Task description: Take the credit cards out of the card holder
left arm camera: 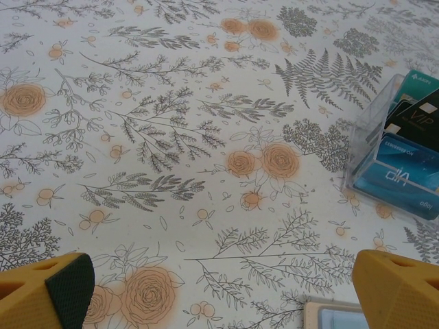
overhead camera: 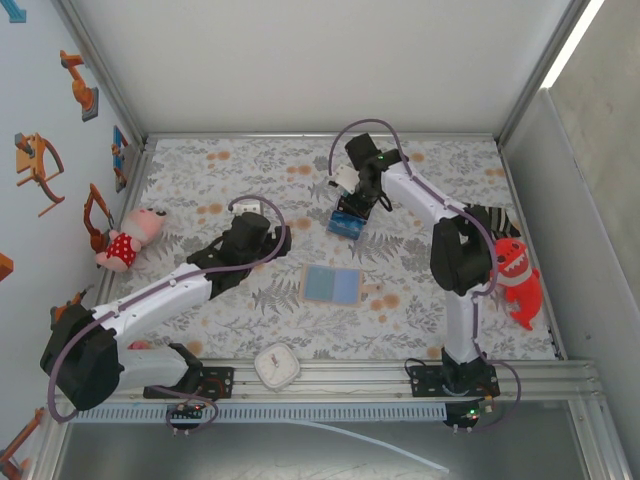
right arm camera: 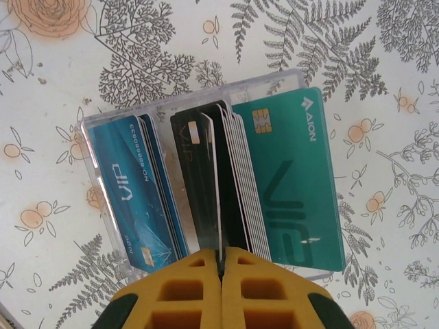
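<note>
A flat tray (overhead camera: 331, 284) lies on the floral table, tan rim and pale blue-grey inside; its corner (left arm camera: 336, 317) shows in the left wrist view. Behind it stands the card holder, a clear box (overhead camera: 347, 220) of upright credit cards (right arm camera: 288, 178), teal, black and blue. My right gripper (right arm camera: 221, 257) is above the box, shut on the top edge of one thin black card (right arm camera: 218, 185) in the middle of the stack. My left gripper (left arm camera: 223, 291) hovers open over bare tablecloth, left of the box (left arm camera: 405, 164), with nothing between its yellow fingers (left arm camera: 48, 288).
A pink plush toy (overhead camera: 130, 238) lies at the table's left edge and a red shark plush (overhead camera: 517, 280) at the right edge. A small white clock (overhead camera: 277, 364) sits near the front rail. Walls close in the table on three sides.
</note>
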Action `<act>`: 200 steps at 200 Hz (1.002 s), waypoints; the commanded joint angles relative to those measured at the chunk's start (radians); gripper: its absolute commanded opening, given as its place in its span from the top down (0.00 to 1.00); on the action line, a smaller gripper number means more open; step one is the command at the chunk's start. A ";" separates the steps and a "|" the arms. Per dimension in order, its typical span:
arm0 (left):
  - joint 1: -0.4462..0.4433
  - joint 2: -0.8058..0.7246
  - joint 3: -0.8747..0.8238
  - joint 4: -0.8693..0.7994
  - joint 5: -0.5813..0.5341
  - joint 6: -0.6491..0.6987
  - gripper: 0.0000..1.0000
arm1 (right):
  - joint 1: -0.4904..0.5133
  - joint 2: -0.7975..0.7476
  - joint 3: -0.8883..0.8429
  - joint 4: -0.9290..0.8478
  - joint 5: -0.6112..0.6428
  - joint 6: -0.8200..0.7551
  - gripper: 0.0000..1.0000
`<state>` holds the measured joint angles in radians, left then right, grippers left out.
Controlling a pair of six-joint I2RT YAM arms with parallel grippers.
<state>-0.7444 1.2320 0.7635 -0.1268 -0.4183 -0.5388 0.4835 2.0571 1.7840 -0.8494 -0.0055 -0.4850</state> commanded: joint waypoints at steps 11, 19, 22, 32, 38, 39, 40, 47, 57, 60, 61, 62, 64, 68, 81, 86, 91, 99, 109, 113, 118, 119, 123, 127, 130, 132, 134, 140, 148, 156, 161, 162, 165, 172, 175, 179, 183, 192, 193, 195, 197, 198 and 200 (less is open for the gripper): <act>0.009 -0.006 -0.013 0.006 0.014 -0.016 0.03 | -0.014 0.032 0.050 -0.034 0.024 -0.015 1.00; 0.009 -0.008 -0.013 0.008 0.016 -0.017 0.03 | -0.014 0.039 0.056 -0.039 0.026 -0.015 1.00; 0.010 -0.007 -0.013 0.007 0.018 -0.017 0.03 | -0.014 0.042 0.058 -0.043 0.027 -0.015 1.00; 0.011 -0.006 -0.013 0.009 0.019 -0.017 0.03 | -0.014 0.047 0.063 -0.053 0.027 -0.015 1.00; 0.010 -0.006 -0.014 0.011 0.020 -0.017 0.03 | -0.014 0.049 0.069 -0.058 0.027 -0.015 0.96; 0.011 -0.006 -0.013 0.011 0.021 -0.018 0.03 | -0.014 0.051 0.069 -0.058 0.027 -0.015 0.96; 0.011 -0.006 -0.013 0.011 0.021 -0.017 0.03 | -0.014 0.051 0.069 -0.059 0.027 -0.015 0.95; 0.011 -0.006 -0.013 0.012 0.023 -0.016 0.03 | -0.014 0.053 0.071 -0.064 0.025 -0.014 0.92; 0.013 -0.006 -0.014 0.012 0.027 -0.017 0.03 | -0.013 0.054 0.073 -0.069 0.023 -0.011 0.87; 0.012 -0.005 -0.015 0.013 0.027 -0.017 0.03 | -0.014 0.053 0.074 -0.072 0.021 -0.011 0.86; 0.012 -0.005 -0.015 0.013 0.027 -0.017 0.03 | -0.014 0.053 0.075 -0.072 0.019 -0.011 0.85; 0.013 -0.005 -0.015 0.014 0.027 -0.017 0.03 | -0.014 0.054 0.076 -0.073 0.018 -0.011 0.85; 0.012 -0.005 -0.015 0.014 0.028 -0.017 0.03 | -0.014 0.053 0.077 -0.076 0.016 -0.010 0.85; 0.013 -0.005 -0.015 0.013 0.029 -0.019 0.03 | -0.014 0.052 0.079 -0.081 0.011 -0.009 0.84; 0.013 -0.004 -0.015 0.017 0.030 -0.020 0.03 | -0.014 0.049 0.081 -0.085 0.006 -0.005 0.83; 0.012 -0.005 -0.015 0.018 0.032 -0.020 0.03 | -0.014 0.047 0.081 -0.085 0.005 -0.003 0.83; 0.013 -0.002 -0.015 0.019 0.033 -0.020 0.03 | -0.014 0.045 0.081 -0.085 0.006 -0.001 0.82; 0.013 -0.003 -0.015 0.020 0.035 -0.020 0.03 | -0.014 0.042 0.080 -0.085 0.006 0.001 0.82; 0.014 -0.001 -0.013 0.021 0.038 -0.020 0.03 | -0.014 0.037 0.081 -0.085 0.009 0.006 0.82; 0.014 -0.001 -0.013 0.022 0.038 -0.018 0.03 | -0.014 0.034 0.081 -0.085 0.010 0.007 0.82; 0.014 -0.001 -0.013 0.021 0.040 -0.018 0.03 | -0.015 0.031 0.080 -0.085 0.010 0.011 0.82; 0.014 -0.001 -0.013 0.023 0.040 -0.018 0.03 | -0.015 0.030 0.080 -0.085 0.010 0.011 0.82; 0.014 -0.002 -0.013 0.022 0.041 -0.018 0.03 | -0.014 0.026 0.079 -0.083 0.010 0.012 0.82; 0.013 -0.001 -0.013 0.023 0.040 -0.020 0.03 | -0.014 0.023 0.078 -0.084 0.009 0.014 0.82; 0.014 -0.002 -0.013 0.023 0.039 -0.020 0.03 | -0.014 0.021 0.077 -0.082 0.007 0.015 0.82; 0.014 -0.003 -0.013 0.024 0.038 -0.020 0.03 | -0.014 0.019 0.076 -0.081 0.007 0.017 0.82; 0.015 -0.003 -0.013 0.024 0.038 -0.020 0.03 | -0.014 0.016 0.074 -0.080 0.006 0.018 0.82; 0.015 -0.003 -0.013 0.023 0.038 -0.020 0.03 | -0.013 0.009 0.071 -0.077 0.005 0.024 0.82; 0.015 -0.003 -0.014 0.025 0.037 -0.022 0.03 | -0.015 0.000 0.068 -0.076 0.003 0.032 0.82; 0.016 -0.004 -0.015 0.026 0.036 -0.023 0.03 | -0.014 -0.009 0.065 -0.074 0.001 0.041 0.82; 0.016 -0.005 -0.015 0.026 0.036 -0.024 0.03 | -0.014 -0.017 0.062 -0.071 -0.001 0.051 0.82; 0.017 -0.005 -0.015 0.027 0.036 -0.025 0.03 | -0.014 -0.018 0.062 -0.070 -0.001 0.052 0.82; 0.018 -0.004 -0.015 0.029 0.036 -0.026 0.03 | -0.014 -0.023 0.059 -0.068 -0.002 0.058 0.82; 0.017 -0.002 -0.015 0.032 0.036 -0.027 0.03 | -0.014 -0.034 0.052 -0.064 -0.008 0.070 0.81; 0.019 -0.003 -0.015 0.032 0.035 -0.029 0.03 | -0.013 -0.039 0.050 -0.062 -0.013 0.078 0.81; 0.020 -0.003 -0.016 0.032 0.035 -0.029 0.03 | -0.013 -0.047 0.046 -0.062 -0.017 0.088 0.81; 0.020 -0.002 -0.016 0.034 0.034 -0.030 0.03 | -0.013 -0.056 0.043 -0.063 -0.028 0.099 0.80; 0.022 -0.004 -0.018 0.036 0.031 -0.036 0.03 | -0.014 -0.072 0.036 -0.070 -0.064 0.124 0.78; 0.021 -0.005 -0.018 0.037 0.031 -0.036 0.03 | -0.014 -0.074 0.036 -0.071 -0.069 0.127 0.77; 0.022 -0.005 -0.018 0.038 0.029 -0.038 0.03 | -0.014 -0.078 0.034 -0.074 -0.078 0.132 0.77; 0.023 -0.005 -0.019 0.037 0.029 -0.040 0.03 | -0.014 -0.082 0.033 -0.076 -0.086 0.141 0.76; 0.023 -0.005 -0.019 0.038 0.029 -0.040 0.03 | -0.014 -0.084 0.033 -0.078 -0.090 0.146 0.76; 0.023 -0.005 -0.019 0.039 0.029 -0.040 0.03 | -0.014 -0.087 0.032 -0.080 -0.098 0.154 0.75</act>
<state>-0.7300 1.2320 0.7586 -0.1127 -0.3878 -0.5510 0.4767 2.0590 1.8290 -0.9085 -0.0219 -0.4213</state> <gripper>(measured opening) 0.970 0.216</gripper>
